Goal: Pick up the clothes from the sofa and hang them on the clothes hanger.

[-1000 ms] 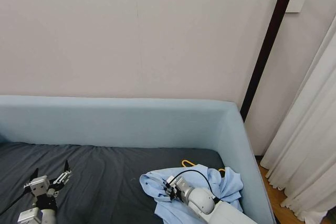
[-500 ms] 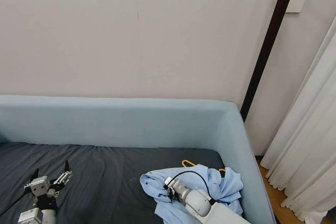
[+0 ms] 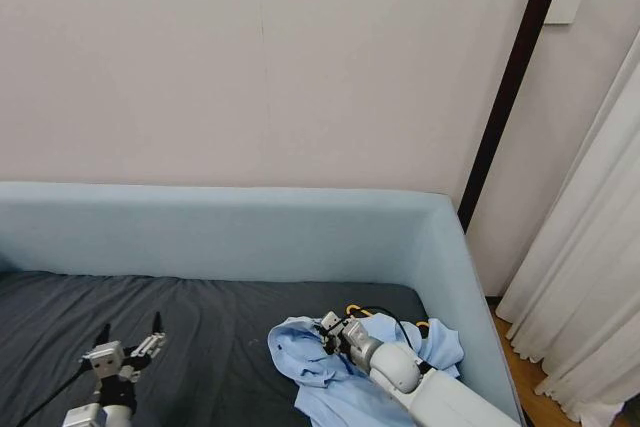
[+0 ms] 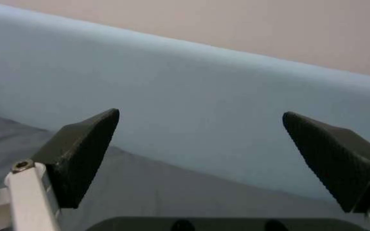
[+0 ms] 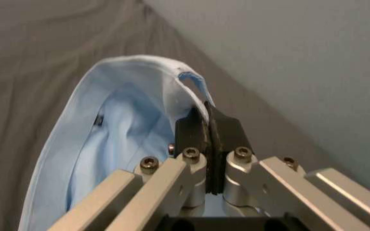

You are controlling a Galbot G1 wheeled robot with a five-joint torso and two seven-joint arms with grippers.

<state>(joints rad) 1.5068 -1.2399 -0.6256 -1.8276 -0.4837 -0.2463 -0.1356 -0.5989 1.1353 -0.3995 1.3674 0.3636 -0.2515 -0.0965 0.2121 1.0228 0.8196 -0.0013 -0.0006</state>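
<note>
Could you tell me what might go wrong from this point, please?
The right gripper pinches only a thin edge of the blue shirt, so the cloth could slip out on lifting. The yellow hanger lies partly under the shirt and may snag. The left gripper is open, well aside.

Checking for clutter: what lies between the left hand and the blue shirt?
Bare dark seat cushion, seen in the head view, separates left hand and blue shirt.

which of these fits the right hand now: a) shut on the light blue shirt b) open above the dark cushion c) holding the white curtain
a: in the right wrist view the right hand has its fingers pressed together on the edge of the light blue shirt; the left hand is the open one.
</note>
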